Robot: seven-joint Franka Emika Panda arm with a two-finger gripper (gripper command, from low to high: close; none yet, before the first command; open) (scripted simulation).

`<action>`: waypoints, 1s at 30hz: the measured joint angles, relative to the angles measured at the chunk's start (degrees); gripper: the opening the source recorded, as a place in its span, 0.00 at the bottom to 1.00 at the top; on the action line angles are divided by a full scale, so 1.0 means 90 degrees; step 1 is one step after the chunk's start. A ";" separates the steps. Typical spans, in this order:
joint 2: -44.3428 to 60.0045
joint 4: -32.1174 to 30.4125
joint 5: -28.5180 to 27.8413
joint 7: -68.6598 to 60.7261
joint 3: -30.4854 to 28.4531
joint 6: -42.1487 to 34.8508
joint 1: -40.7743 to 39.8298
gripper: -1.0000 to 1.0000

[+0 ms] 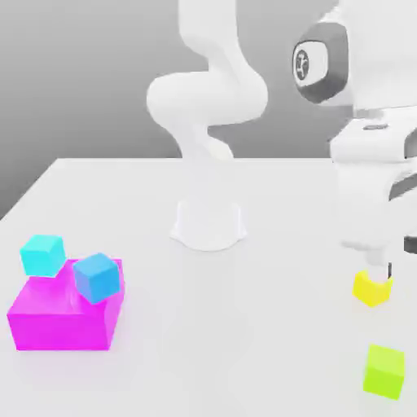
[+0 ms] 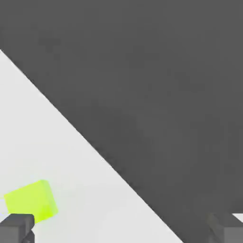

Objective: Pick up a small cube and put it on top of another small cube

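While gripper (image 1: 379,269) open | near lime green cube (image 1: 372,289) | no legible writing

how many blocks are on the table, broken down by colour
cyan cube: 1
blue cube: 1
magenta block: 1
yellow cube: 1
lime green cube: 1
total: 5

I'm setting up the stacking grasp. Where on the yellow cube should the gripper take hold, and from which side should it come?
Take the yellow cube across two opposite vertical faces, coming straight down from above. It sits flat on the table with open space on all sides, and the open gripper hangs off to the side of it, so a move across and then a descent should probably do.
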 joint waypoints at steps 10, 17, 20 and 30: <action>0.2328 0.0060 -0.0747 -0.0398 0.0029 0.1094 0.0553 0.50; 0.2681 0.0132 -0.0837 -0.0336 -0.0059 0.1356 0.0625 0.00; 0.2501 0.0092 -0.0798 -0.0367 -0.0011 0.1216 0.0589 0.00; 0.0442 -0.0587 -0.0805 -0.1143 -0.0831 -0.0022 -0.0573 0.00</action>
